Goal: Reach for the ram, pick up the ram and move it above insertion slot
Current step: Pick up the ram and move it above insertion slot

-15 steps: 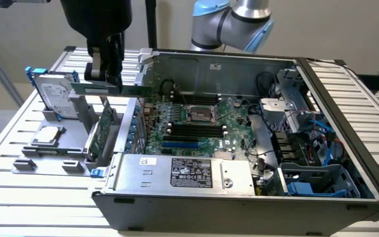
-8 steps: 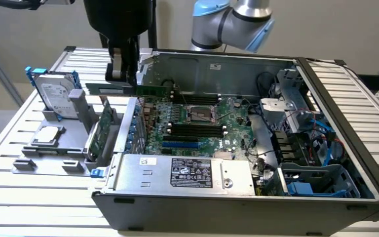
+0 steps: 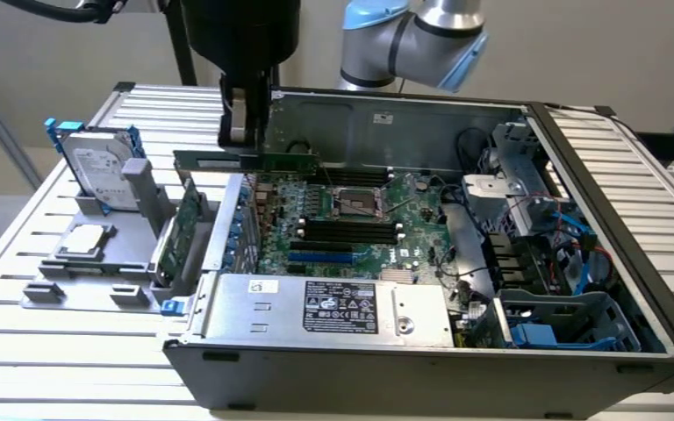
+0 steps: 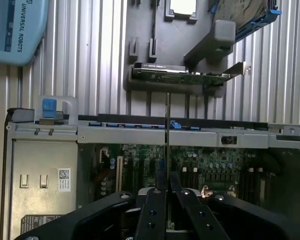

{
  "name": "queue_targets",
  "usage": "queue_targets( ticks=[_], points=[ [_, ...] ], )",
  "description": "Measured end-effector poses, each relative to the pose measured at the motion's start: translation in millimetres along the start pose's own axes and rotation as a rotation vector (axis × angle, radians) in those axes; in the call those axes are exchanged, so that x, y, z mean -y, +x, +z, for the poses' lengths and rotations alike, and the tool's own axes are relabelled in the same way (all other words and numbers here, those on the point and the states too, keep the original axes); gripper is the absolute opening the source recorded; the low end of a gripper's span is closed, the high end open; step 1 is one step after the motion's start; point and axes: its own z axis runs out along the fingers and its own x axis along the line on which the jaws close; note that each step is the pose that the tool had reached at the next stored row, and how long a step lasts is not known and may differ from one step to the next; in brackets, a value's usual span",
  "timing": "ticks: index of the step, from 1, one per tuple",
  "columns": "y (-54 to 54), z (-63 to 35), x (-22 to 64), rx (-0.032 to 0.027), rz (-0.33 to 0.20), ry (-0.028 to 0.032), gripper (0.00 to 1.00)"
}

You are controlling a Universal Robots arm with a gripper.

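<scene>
While the open computer case (image 3: 618,263) sits on a slatted metal table (image 3: 32,351) against a plain pale wall, the gripper (image 3: 247,132) hangs at the case's rim on the exterior view's left, fingers pressed together on the ram (image 3: 249,161). The ram is held level in the air, above the case edge and clear of the motherboard (image 3: 367,219); in the wrist view it appears edge-on as a thin line (image 4: 167,130) rising from between the fingers (image 4: 157,200). The insertion slot (image 3: 343,230) is one of several parallel black sockets near the board's middle, well apart from the ram, toward the exterior view's right.

Outside the case, a grey fixture (image 3: 91,272) holds an upright hard drive (image 3: 101,175) and a green expansion card (image 3: 182,232). The power supply (image 3: 326,307) fills the case's near corner. Cables and a blue drive cage (image 3: 571,324) crowd the right end.
</scene>
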Motion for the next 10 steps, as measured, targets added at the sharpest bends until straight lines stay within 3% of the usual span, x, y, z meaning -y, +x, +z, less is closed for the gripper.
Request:
queue_targets(
  ticks=[10],
  points=[
    [1.2, 0.8, 29.9, -0.0008, -0.011, -0.0015, 0.13]
  ],
)
